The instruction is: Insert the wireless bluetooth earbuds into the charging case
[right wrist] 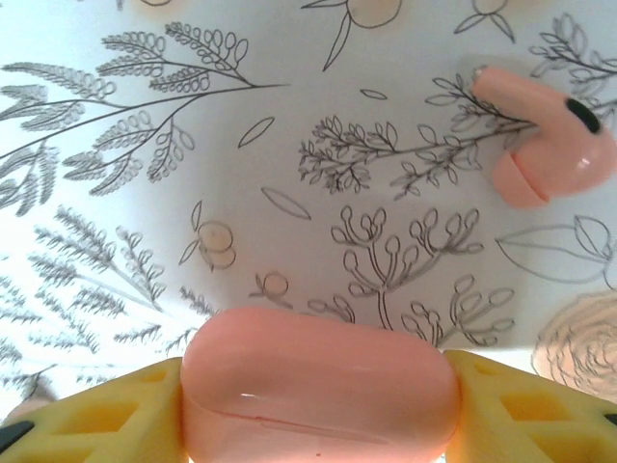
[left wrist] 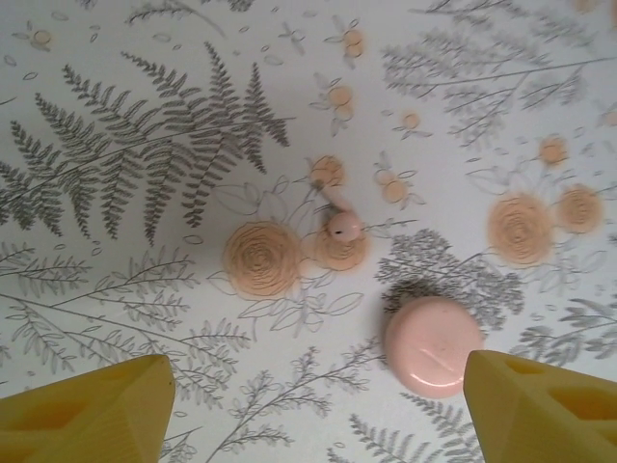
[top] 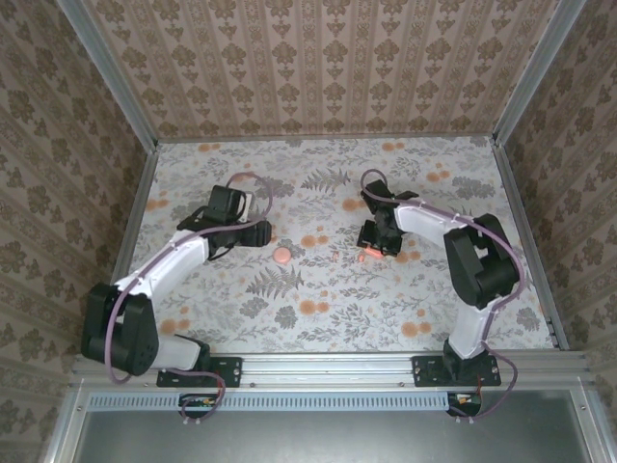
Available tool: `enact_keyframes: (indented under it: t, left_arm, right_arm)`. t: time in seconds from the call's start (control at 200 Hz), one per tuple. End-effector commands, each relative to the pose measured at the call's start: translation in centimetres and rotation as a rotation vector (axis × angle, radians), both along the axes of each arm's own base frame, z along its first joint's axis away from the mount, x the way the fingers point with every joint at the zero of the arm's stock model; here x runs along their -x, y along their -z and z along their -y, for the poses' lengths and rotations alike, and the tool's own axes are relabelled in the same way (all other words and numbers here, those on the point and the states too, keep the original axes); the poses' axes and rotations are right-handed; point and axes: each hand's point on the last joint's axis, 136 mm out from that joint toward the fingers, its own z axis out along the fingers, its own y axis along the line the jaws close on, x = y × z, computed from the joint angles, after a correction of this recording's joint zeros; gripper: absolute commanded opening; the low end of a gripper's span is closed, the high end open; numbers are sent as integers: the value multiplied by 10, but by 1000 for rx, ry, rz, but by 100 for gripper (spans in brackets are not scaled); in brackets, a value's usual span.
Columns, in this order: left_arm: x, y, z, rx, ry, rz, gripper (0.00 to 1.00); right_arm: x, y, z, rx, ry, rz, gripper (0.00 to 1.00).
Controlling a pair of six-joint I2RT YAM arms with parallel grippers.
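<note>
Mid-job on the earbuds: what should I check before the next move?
1. Right gripper gripping the smooth pink plastic charging case: ok.
2. Case lid open: not ok, looks shut.
3. Small salmon-pink plastic earbud lying free on the floral-print table: ok.
4. Left gripper open and empty: ok.
5. Second earbud found: cannot tell; left wrist view shows a pink earbud near a round pink pebble-like piece, perhaps the same one.

Your overhead view is evenly, softly lit. Your right wrist view bleaches bluish-white over the counter (right wrist: 39,241) at left; the charging case (right wrist: 318,386) carries a faint glare streak.
</note>
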Motion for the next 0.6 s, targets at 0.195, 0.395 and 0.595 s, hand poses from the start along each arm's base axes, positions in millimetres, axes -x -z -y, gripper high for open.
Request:
enact_keyframes:
  t: [0.195,0.395,0.595]
  left_arm:
    - [1,-37,39,236,144,294,72]
    - [6,-47,54,263,240,461,71]
    - [21,-40,79,306,332,558,66]
  right_arm:
    - [-4,-39,-12,-161,18,239,55]
    - [-5,-62,-16,-241,3,368,54]
    - [2,-88,-34,-392,-51,478,54]
